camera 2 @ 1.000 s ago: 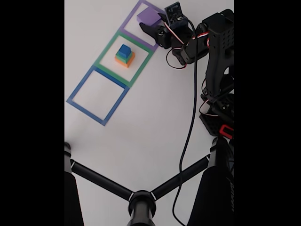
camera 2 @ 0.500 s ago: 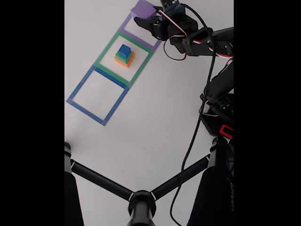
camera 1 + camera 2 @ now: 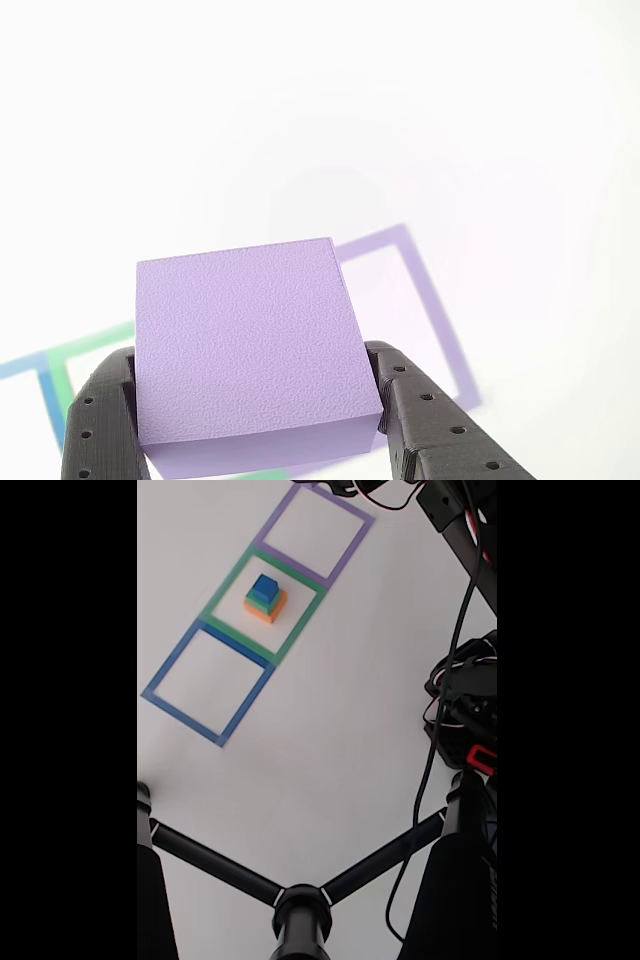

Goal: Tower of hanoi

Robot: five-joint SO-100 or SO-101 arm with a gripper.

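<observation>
Pincer (image 3: pixel 255 420): two black perforated fingers pressed against opposite sides of the purple block, pinching it, seen in the other view
Purple block (image 3: pixel 250 345): held in the pincer above the white counter (image 3: pixel 320 120), top face towards the camera, a purple taped outline (image 3: pixel 440 320) showing behind it
Stack: blue block (image 3: pixel 265 584) on green block (image 3: pixel 262 598) on orange block (image 3: pixel 267 608), standing inside the green taped outline (image 3: pixel 222 588) in the fixed view
Purple taped outline, fixed view: next square beyond the green one, near the top edge
Blue taped outline (image 3: pixel 165 670): next square on the near side of the green one
Arm (image 3: pixel 465 695): black, at the right edge, cable trailing down the counter
</observation>
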